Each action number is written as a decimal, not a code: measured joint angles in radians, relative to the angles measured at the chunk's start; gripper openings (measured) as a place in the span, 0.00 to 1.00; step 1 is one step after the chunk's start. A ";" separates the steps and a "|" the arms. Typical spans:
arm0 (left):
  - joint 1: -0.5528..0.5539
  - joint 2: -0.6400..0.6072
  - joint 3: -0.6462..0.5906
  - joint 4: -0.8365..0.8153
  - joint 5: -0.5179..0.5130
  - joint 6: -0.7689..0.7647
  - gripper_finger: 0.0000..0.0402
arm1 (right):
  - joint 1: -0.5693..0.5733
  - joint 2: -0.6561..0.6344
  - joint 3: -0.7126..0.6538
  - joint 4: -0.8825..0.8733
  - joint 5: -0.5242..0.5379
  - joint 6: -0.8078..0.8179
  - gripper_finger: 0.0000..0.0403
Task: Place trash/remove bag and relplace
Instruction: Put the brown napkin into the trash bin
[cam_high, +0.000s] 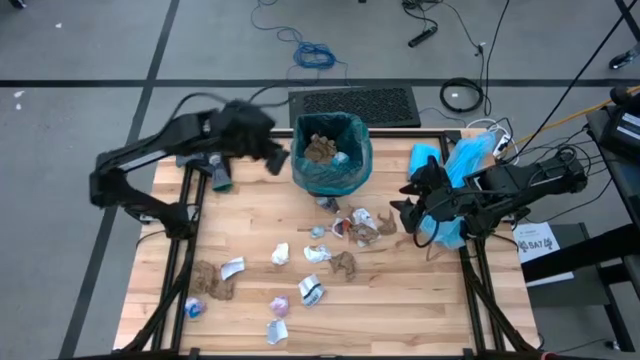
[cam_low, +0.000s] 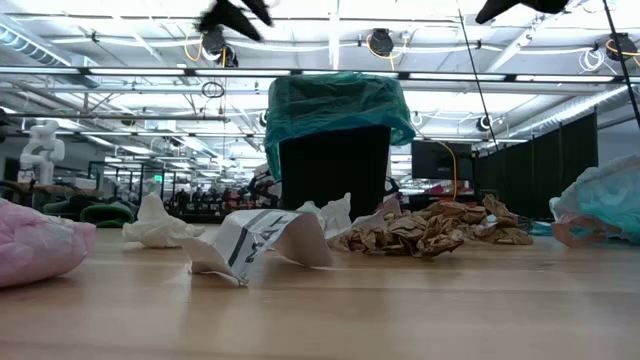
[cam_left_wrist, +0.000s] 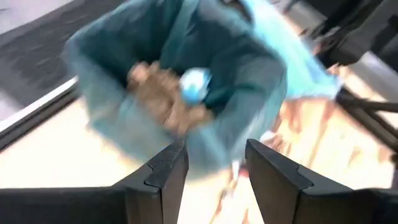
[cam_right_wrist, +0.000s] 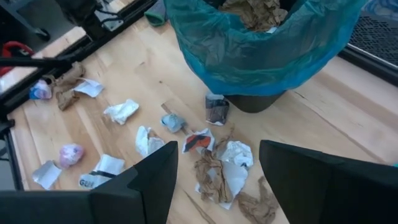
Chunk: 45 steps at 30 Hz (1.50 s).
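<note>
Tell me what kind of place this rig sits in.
Likely a large robotics lab or industrial workspace: the low view shows exposed ceiling beams over an open hall, and the high view shows loose cables on the floor around a wooden table.

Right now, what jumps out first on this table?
The black bin at the table's far edge, lined with a teal bag and already holding brown paper wads. Crumpled scraps litter the wood in front of it. The left claw, open, hovers beside the bin's rim.
</note>
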 joint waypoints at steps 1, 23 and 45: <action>-0.040 -0.025 0.000 -0.042 -0.050 -0.047 0.41 | 0.000 0.000 0.000 -0.002 -0.001 -0.008 0.54; -1.017 0.077 -0.284 -0.382 -0.273 -1.643 0.41 | 0.000 0.000 0.000 -0.022 -0.031 -0.135 0.54; -1.271 0.131 -0.470 -0.295 -0.057 -1.708 0.41 | 0.000 0.000 0.000 -0.013 -0.085 -0.148 0.54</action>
